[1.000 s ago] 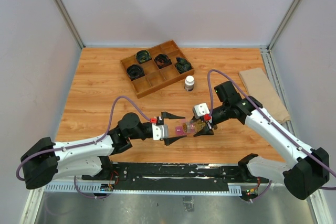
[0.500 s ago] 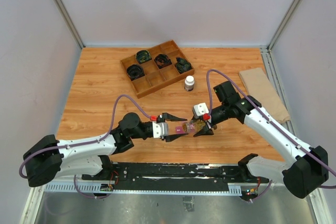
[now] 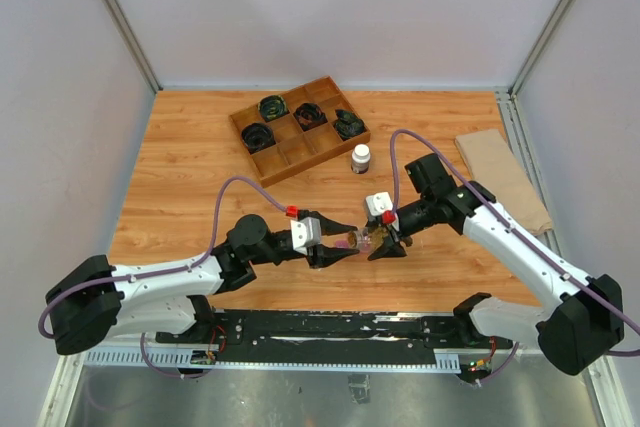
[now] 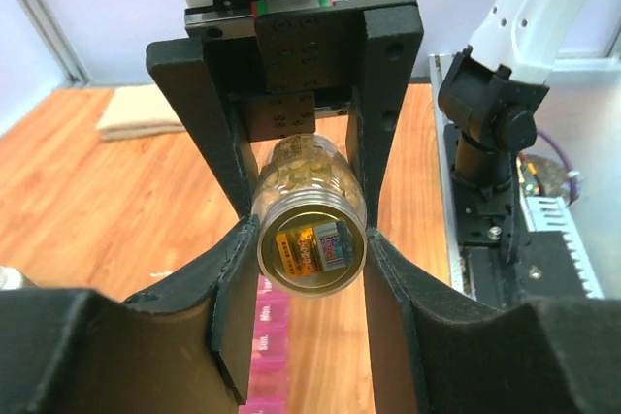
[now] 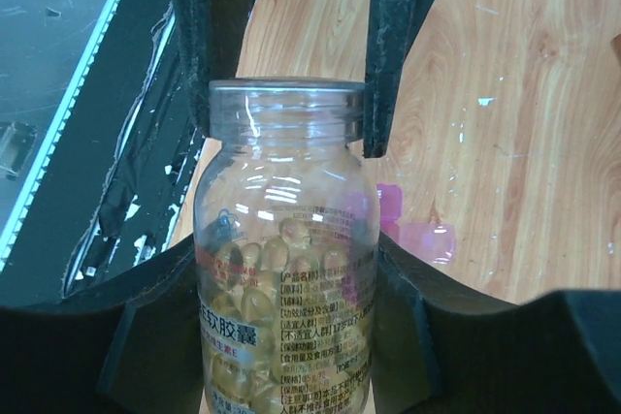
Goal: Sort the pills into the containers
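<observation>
A small clear glass jar of tan-yellow pills is held level above the table, just over the pink strip of containers. My right gripper is shut on the jar's body. My left gripper comes from the opposite side, and its fingers press against both sides of the jar's uncapped threaded neck. Over the mouth I see a gold seal with a printed label. The pink containers lie on the wood directly below the jar's mouth, partly hidden by the left finger.
A brown wooden divided tray with black coiled items stands at the back centre. A white-capped bottle stands just right of it. A tan cloth lies at the right edge of the table.
My left gripper has barely moved and its fingers have narrowed onto the jar's neck. The right gripper and jar stayed nearly in place.
</observation>
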Tool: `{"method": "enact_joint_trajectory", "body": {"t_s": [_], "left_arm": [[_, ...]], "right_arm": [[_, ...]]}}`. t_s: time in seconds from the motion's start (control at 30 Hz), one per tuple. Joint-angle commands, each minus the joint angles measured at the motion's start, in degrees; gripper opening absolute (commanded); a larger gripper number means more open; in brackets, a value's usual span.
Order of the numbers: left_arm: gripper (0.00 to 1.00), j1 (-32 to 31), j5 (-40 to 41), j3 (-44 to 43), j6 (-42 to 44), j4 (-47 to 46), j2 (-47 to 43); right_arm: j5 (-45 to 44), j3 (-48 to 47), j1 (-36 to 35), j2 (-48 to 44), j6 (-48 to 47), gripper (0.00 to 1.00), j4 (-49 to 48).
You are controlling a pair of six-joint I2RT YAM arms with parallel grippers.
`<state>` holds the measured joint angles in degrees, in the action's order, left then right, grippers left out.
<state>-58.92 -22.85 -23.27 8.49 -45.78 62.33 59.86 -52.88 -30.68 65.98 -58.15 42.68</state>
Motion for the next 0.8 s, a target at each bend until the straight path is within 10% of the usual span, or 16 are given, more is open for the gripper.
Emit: {"method": "enact_joint_trajectory", "body": {"t_s": [0.0,0.23,0.77], "left_arm": [[0.00,0.05,6.38,-1.84,-19.67,-4.96,1.27],[0.00,0.08,18.80,-3.05,-42.29,1.89,0.83],[0.00,0.15,29.72,-3.23,-47.48,11.08,-2.31]], "right_arm": [[-4.36,-1.49,0.18,0.58,5.34,0.01,-5.30],[-5.45,-1.70,0.27,1.09,7.71,0.01,-6.43],[-3.88,-2.01,1.07,1.85,9.72,0.01,-6.87]]}}
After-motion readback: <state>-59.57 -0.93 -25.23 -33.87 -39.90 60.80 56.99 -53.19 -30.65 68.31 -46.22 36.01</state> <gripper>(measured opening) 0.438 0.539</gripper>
